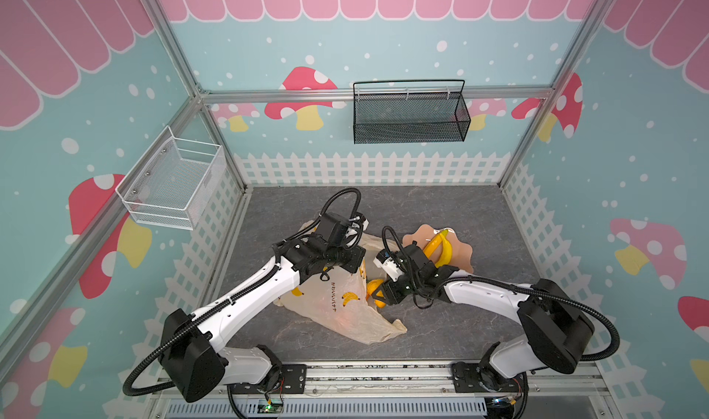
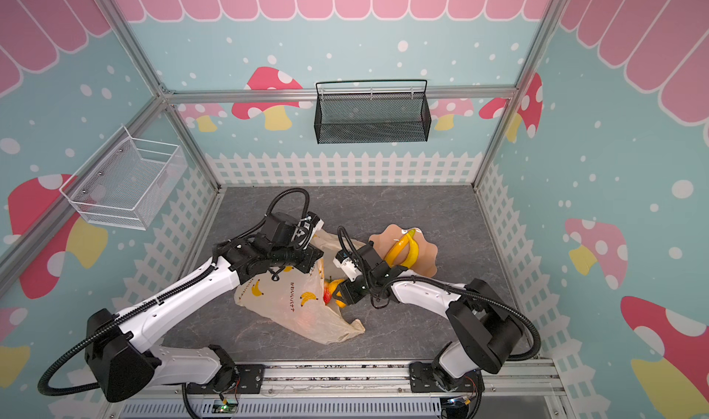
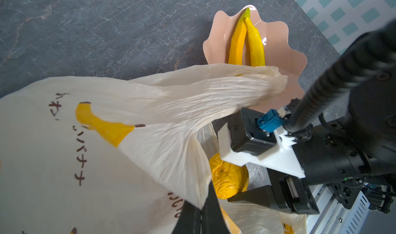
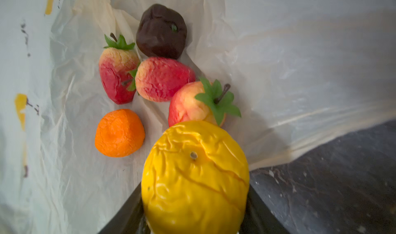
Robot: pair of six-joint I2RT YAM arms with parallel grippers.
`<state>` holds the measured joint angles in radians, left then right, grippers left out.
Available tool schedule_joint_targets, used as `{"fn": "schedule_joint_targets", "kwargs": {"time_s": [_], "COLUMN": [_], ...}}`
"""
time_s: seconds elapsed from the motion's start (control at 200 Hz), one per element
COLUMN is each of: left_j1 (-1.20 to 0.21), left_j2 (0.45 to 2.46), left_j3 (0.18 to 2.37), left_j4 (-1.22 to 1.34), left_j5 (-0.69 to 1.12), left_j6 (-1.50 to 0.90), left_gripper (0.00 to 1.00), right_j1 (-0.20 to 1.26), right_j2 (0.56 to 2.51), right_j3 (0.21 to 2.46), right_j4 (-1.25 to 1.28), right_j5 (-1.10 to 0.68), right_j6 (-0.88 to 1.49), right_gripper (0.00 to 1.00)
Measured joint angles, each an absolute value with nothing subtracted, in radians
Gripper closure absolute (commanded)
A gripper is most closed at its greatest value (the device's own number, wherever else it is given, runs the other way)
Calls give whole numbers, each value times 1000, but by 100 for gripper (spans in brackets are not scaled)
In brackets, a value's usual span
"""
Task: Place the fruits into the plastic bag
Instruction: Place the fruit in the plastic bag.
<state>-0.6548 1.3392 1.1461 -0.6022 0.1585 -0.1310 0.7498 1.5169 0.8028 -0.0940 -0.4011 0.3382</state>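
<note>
bag: thin cream translucent plastic bag (image 1: 337,305) printed with yellow bananas, lying on the table between the two arms, mouth towards the right arm
inside: three red strawberries (image 4: 162,79), an orange tangerine (image 4: 120,133) and a dark brown round fruit (image 4: 160,31) on the lower film
in hand: wrinkled yellow round fruit (image 4: 195,179), at the bag's mouth
right gripper (image 1: 378,294): grasping the yellow round fruit, aimed into the opening; judged mid-delivery, release not yet done
left gripper (image 3: 202,211): clenched on the upper film, lifting it so the mouth gapes
left to bag: two yellow bananas (image 1: 441,246) on a pink wavy-edged plate (image 1: 462,250), just beyond the bag
table (image 1: 460,213): dark grey marbled
room: teal mushroom-print walls, picket-fence trim, aluminium frame; black mesh basket (image 1: 408,114) on the back wall, white mesh basket (image 1: 172,179) on the side wall
</note>
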Motion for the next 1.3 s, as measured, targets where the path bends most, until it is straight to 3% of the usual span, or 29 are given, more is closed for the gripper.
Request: {"fn": "schedule_joint_targets", "kwargs": {"time_s": [0.77,1.081,1.301], "left_j1": [-641,-595,-576], "left_j2": [1345,1338,1319], "left_j3": [1113,1068,1053], "left_j4": [-596,-570,-556], "left_j5": [154,155,162], "left_j6": [-125,-124,-124], "left_gripper": [100,100,100], "right_j1": [768,778,799], "right_j2": [1840,1924,1957], "right_j3": [1051,1061,1069], "right_j4": [131,271,369], "right_j5": [-593,-657,-706], "right_j6": [546,716,803], "right_gripper": [58,44,22]}}
